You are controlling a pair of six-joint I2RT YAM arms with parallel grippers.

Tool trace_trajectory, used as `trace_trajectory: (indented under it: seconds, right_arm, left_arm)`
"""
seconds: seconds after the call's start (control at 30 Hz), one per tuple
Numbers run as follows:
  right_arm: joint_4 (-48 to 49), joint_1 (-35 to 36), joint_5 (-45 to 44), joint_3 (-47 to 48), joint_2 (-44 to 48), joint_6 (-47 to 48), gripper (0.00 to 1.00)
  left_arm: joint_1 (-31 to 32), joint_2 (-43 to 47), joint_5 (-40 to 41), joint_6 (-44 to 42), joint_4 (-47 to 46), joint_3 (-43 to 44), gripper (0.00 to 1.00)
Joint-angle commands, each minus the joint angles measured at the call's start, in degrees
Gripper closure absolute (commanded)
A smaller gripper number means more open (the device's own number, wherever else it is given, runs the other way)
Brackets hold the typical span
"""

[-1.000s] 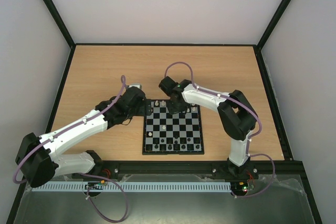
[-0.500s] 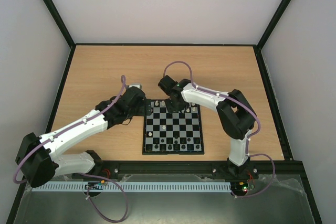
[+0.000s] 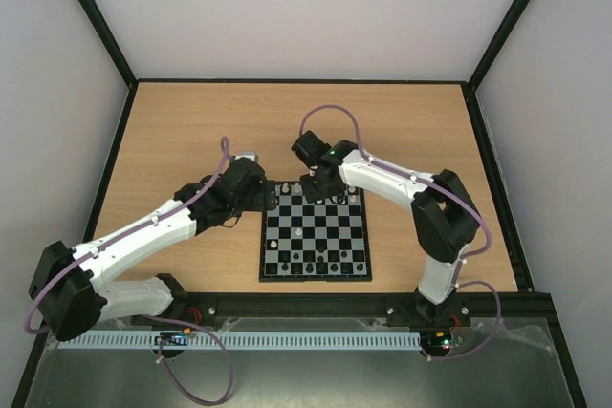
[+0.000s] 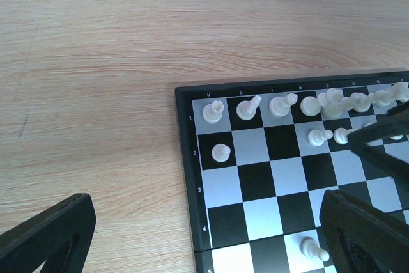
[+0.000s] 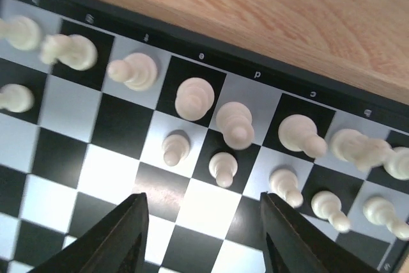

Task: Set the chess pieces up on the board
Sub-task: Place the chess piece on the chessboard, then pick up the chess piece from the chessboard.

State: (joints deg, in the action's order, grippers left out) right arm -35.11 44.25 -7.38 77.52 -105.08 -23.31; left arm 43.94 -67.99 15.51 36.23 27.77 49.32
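Light wooden table [image 3: 191, 131]; on the black-and-pale chequered board [image 3: 315, 278] a stray cream pawn [image 4: 311, 247] stands beneath my wide-open left gripper [image 4: 204, 212]; the right gripper [image 5: 203, 202], jaws apart, empty, looks farther.

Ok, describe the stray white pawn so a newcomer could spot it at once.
Find the chessboard on the wooden table. White pieces line its far edge, black pieces its near edge. The stray white pawn stands alone mid-board, left of centre, away from both groups.
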Motion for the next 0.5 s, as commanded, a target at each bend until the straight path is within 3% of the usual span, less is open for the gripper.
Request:
trace_trajectory:
  seconds: [0.0,0.3,0.47]
  right_arm:
    - [-4.09,0.18,1.69,-0.16,6.31,-0.18,0.5]
    - [-4.83,5.98,1.83,-3.17,11.03,-1.59,0.4]
    - [-3.93,11.77,2.41,-4.07,9.5,-2.67,0.41]
  left_arm:
    - [-0.44,-1.33,0.16,-0.38,-0.42,0.18,0.01]
    - [-0.44,0.55,0.42,0.18,-0.28,0.03,0.01]
    - [-0.44,2.71,1.92,0.98,0.79,-0.37,0.01]
